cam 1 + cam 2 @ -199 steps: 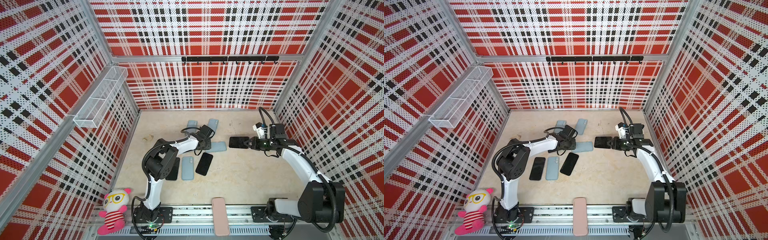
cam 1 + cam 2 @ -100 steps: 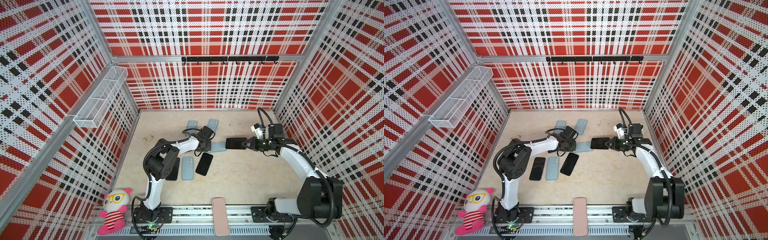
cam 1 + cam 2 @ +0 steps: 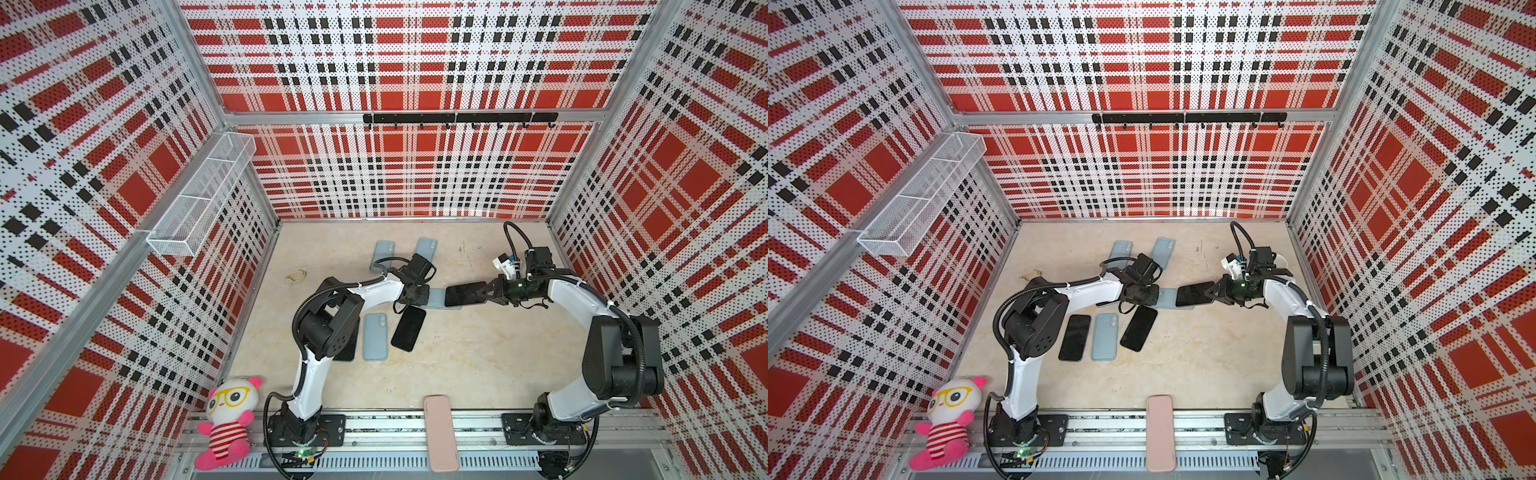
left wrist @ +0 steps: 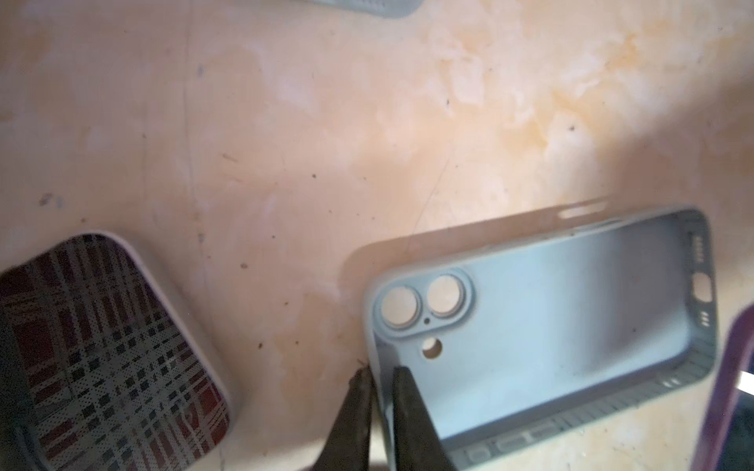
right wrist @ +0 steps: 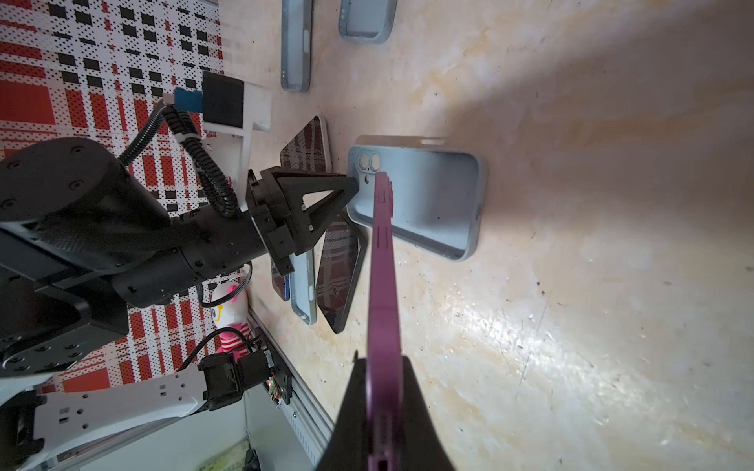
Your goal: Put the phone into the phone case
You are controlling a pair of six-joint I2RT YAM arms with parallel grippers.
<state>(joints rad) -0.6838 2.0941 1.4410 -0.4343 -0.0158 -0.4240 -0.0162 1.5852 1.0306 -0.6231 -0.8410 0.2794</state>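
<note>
A light-blue phone case lies open side up mid-table, seen in both top views. My left gripper is shut on the case's rim beside the camera holes, one finger inside and one outside. My right gripper is shut on the phone, which has a purple edge and a black screen. The phone is held tilted and overlaps the case's right part; whether it touches the case I cannot tell. Its purple corner shows in the left wrist view.
Near the left arm lie a black phone, a blue case and another black phone. Two blue cases lie further back. A pink case rests on the front rail, a plush toy at the front left.
My right gripper has carried the phone leftward until it overlaps the case. My left gripper has closed on the case's rim.
</note>
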